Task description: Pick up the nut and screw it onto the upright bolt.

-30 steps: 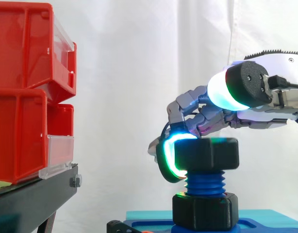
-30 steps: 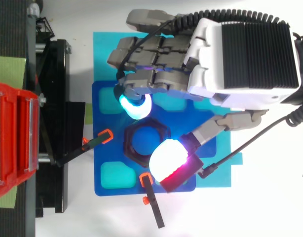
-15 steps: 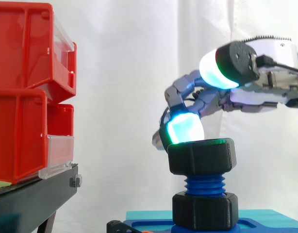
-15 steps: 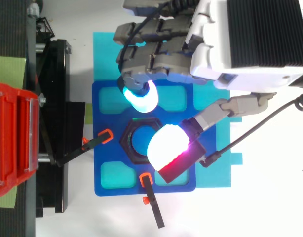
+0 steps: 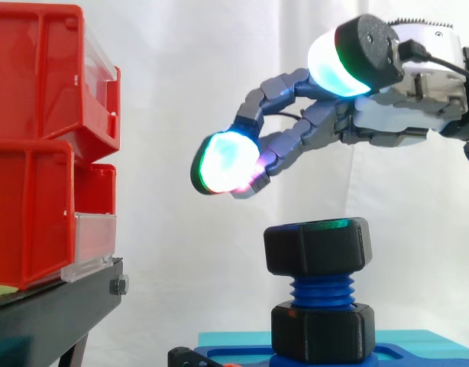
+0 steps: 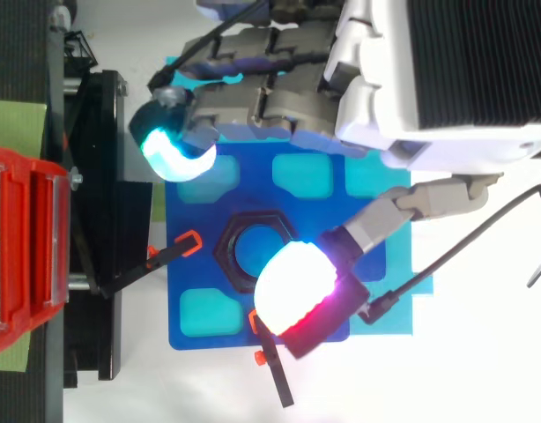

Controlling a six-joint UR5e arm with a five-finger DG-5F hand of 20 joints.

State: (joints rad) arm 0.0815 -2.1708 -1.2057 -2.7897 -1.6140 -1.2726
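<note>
Free air surrounds the nut (image 5: pixel 317 246) on the bolt (image 5: pixel 322 290); the hand (image 5: pixel 380 122) hangs above it, fingers (image 5: pixel 225 164) loosely open, holding nothing.

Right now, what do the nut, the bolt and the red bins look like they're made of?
The nut looks matte black plastic, probably printed: dull, chunky, no metallic glint. The bolt, matte blue plastic too, with coarse oversized thread. The red bins, glossy moulded plastic by their sheen, with clear front panels.
</note>
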